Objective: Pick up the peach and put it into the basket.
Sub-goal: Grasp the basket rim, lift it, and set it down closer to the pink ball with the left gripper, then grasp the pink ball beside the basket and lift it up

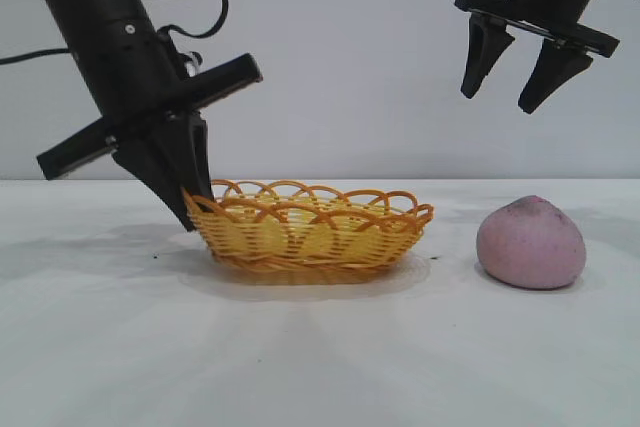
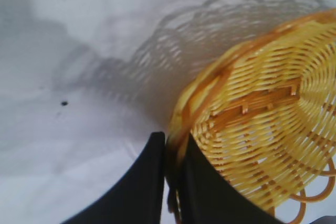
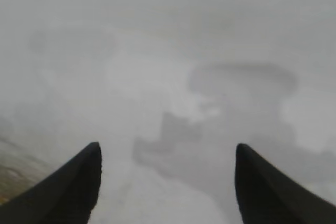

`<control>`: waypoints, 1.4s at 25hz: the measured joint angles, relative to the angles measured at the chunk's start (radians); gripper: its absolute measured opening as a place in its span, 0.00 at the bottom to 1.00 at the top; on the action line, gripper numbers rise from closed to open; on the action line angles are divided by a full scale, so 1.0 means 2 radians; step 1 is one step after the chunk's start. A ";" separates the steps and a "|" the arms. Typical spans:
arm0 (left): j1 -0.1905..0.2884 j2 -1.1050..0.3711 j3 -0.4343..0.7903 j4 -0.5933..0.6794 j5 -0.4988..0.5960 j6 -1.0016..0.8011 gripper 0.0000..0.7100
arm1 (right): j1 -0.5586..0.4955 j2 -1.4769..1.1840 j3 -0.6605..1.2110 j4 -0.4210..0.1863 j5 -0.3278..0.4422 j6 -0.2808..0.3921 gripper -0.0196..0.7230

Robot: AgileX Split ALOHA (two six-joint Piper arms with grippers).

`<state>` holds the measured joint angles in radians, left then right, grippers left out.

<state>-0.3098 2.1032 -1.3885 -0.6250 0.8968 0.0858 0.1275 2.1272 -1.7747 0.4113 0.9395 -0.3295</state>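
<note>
1. The basket (image 1: 310,237) is woven wicker, its weave yellow, its looped scalloped rim orange; the left wrist view shows tight yellow strands circling the base, crossed by darker orange ribs.
2. The peach (image 1: 530,243) is a dull pink-mauve, matte, with faint darker speckles and a darker top.
3. The left gripper (image 1: 180,187) and the right gripper (image 1: 512,72) are both plain black.
4. The table (image 1: 320,357) is white, with soft grey shadows and one small dark speck (image 2: 64,103).
5. The backdrop (image 1: 350,57) is a flat pale grey.
</note>
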 joint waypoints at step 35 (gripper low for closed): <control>0.024 -0.051 -0.076 0.337 0.101 -0.004 0.61 | 0.000 0.000 0.000 -0.001 0.013 0.000 0.64</control>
<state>-0.2618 2.0022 -1.5401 0.0482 1.0987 0.0778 0.1275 2.1272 -1.7747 0.4097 0.9654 -0.3295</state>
